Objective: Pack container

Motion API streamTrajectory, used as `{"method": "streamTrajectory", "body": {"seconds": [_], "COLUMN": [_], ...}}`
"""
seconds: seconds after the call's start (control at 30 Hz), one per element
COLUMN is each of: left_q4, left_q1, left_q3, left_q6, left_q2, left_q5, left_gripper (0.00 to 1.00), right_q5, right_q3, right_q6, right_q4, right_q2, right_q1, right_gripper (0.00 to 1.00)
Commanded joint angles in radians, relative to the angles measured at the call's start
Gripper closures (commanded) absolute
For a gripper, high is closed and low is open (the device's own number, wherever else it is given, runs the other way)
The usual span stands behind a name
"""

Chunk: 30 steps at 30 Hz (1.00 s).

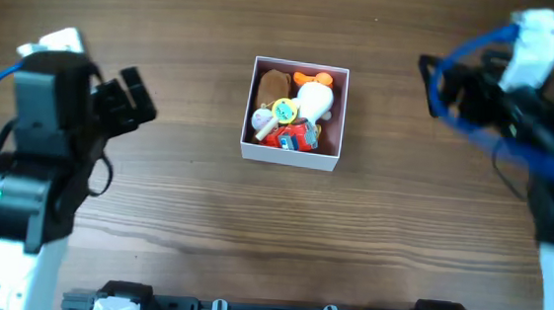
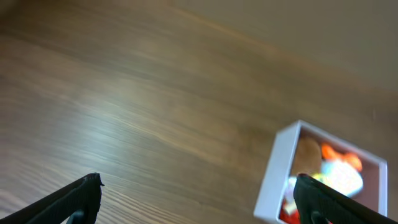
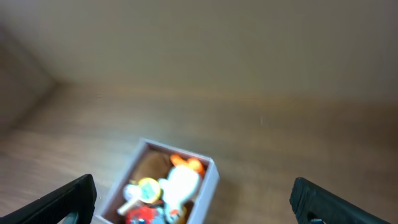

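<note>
No legible text or labels anywhere.

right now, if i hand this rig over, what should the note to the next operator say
Left gripper: open, empty, clear of the container, on its left side.
Right gripper: open, empty, off to the container's right.
The container sits mid-table and holds a pile of toys, among them a white toy, a brown toy and a red toy.
Done: every toy in view lies inside the container.
Left: no loose toy shows on the table, so probably just confirm the pack and park the arms.
</note>
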Motion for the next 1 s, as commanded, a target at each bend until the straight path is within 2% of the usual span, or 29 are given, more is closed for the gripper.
{"method": "streamTrajectory", "body": {"seconds": [0.0, 0.27, 0.67, 0.73, 0.97], "left_q4": [-0.011, -0.011, -0.011, -0.011, -0.011], "left_q1": [0.041, 0.041, 0.041, 0.041, 0.041], "left_q3": [0.014, 0.014, 0.014, 0.014, 0.014], "left_q6": [-0.031, -0.031, -0.031, -0.031, -0.031], "left_q2": [-0.036, -0.033, -0.031, -0.031, -0.031], "left_q5": [-0.028, -0.028, -0.028, -0.028, -0.028], "left_gripper": [0.00, 0.00, 0.00, 0.00, 0.00], "right_q5": [-0.037, -0.037, -0.037, -0.013, 0.051], "right_q3": [0.004, 0.004, 0.004, 0.004, -0.018], "right_q6": [0.003, 0.002, 0.002, -0.032, -0.074], "right_q4": [-0.046, -0.077, -0.184, -0.211, -0.171], "right_q2": [-0.109, -0.238, -0.203, -0.195, -0.229], "right_q1": [0.002, 0.002, 0.002, 0.002, 0.006], "right_gripper": [0.00, 0.00, 0.00, 0.00, 0.00]}}
